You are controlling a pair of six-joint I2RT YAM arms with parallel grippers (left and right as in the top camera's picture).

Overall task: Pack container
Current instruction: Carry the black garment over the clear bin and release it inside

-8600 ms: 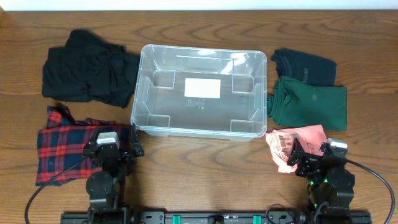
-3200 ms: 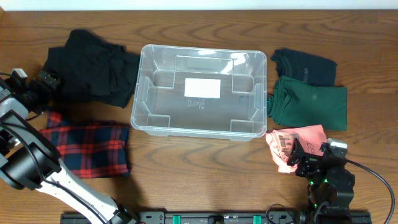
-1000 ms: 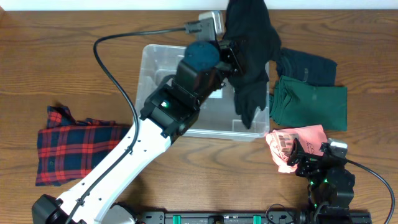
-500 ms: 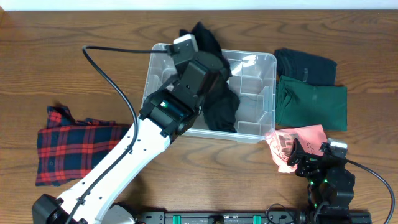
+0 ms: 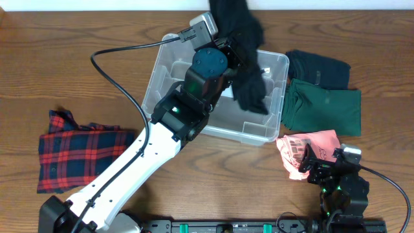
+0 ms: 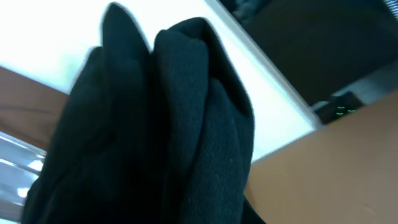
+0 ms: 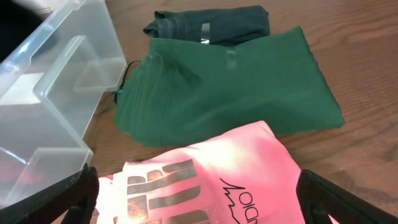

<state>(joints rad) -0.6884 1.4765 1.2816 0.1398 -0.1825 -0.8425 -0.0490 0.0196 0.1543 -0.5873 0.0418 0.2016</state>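
While black garment (image 5: 244, 55) overhangs container (image 5: 160, 90), green shirt (image 5: 326, 107) just beside.

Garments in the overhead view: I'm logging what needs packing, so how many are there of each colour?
black garment: 1
red plaid shirt: 1
dark teal garment: 1
green garment: 1
pink garment: 1
Total: 5

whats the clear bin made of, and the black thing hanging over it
container: hard plastic, clear and glossy; the wooden table shows through its walls and its moulded ribs catch glare. black garment: soft matte fabric, perhaps a knit; it drapes in loose folds, and the left wrist view shows a fine woven texture.
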